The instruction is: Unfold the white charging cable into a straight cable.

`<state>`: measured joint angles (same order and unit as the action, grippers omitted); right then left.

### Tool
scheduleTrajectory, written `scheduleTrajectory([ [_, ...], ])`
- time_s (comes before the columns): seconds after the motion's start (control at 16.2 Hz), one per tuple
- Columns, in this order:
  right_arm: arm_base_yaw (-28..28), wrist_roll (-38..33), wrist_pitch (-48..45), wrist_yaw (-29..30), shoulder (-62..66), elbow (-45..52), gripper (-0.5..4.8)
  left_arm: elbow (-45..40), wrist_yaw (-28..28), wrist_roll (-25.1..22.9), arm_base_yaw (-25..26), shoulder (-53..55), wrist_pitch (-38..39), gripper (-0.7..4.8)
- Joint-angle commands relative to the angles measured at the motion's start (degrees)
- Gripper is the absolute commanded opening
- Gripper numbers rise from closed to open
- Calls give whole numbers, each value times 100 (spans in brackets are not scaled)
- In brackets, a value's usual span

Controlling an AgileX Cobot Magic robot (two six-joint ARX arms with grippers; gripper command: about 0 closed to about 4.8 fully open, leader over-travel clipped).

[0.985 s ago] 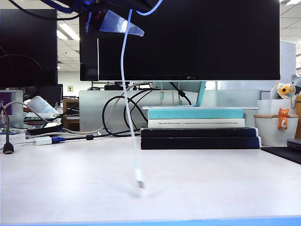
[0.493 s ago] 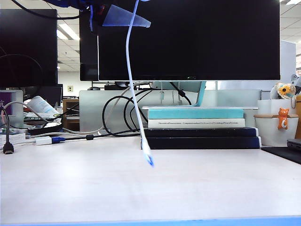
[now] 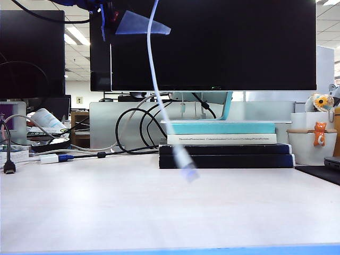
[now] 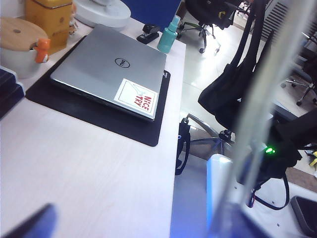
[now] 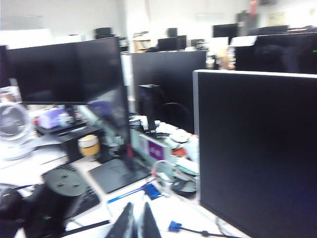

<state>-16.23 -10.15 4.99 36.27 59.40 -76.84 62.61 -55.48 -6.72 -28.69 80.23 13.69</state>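
Observation:
The white charging cable [image 3: 154, 79] hangs from above the exterior view's top edge in front of the monitor. Its blurred plug end [image 3: 187, 171] swings clear of the table. In the left wrist view the cable [image 4: 270, 84] is a blurred pale streak running close past one taped finger [image 4: 225, 213]. My left gripper [image 4: 126, 225] is open, its fingers far apart with nothing between them. A blue-taped finger [image 3: 141, 24] shows at the top of the exterior view. My right gripper [image 5: 134, 220] is shut and points level towards other desks; no cable shows at its tips.
A large black monitor [image 3: 212, 45] stands behind a stack of books [image 3: 223, 146]. Black cables [image 3: 130, 130] loop beside it. A white adapter with a blue plug [image 3: 50, 158] lies at the left. A laptop [image 4: 106, 69] on a black mat and a white pot [image 3: 313, 143] are at the right.
The cable's plug end has lifted off the table and swung up and to the right. The blue-taped finger at the top has shifted slightly.

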Motion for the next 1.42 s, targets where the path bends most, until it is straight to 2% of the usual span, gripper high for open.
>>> scheduleTrajectory([
  [0.06,7,144,-352,-173,-35,-46,-8,4,-452,157,-2,-2,-79,479],
  [0.12,7,151,-361,-186,-35,-48,-8,4,-621,289,-2,0,-131,479],
  [0.31,7,437,-409,-210,-35,-48,-8,4,-560,286,-2,0,55,479],
  [0.43,4,404,-863,-227,-35,-48,-8,4,-212,293,-2,7,299,479],
  [0.49,4,367,-861,-219,-35,-48,-8,4,245,378,-2,4,251,479],
  [0.62,4,258,-503,-13,-15,-46,-8,15,1056,472,-2,0,-153,479],
  [0.92,4,415,686,28,-17,-42,-8,61,1156,1207,0,-168,-1694,479],
  [0.99,2,415,929,361,-15,-37,-8,61,1178,1320,0,-179,-2079,479],
  [1.11,0,175,1023,852,-17,-39,-8,61,1180,1320,-4,-177,-2376,479],
  [1.35,-28,-232,1200,1661,-17,-39,-8,61,1281,1320,-87,-177,-2426,479],
  [1.42,-28,-256,1283,1663,-17,-37,-8,61,1163,1320,-168,-175,-2468,479],
])
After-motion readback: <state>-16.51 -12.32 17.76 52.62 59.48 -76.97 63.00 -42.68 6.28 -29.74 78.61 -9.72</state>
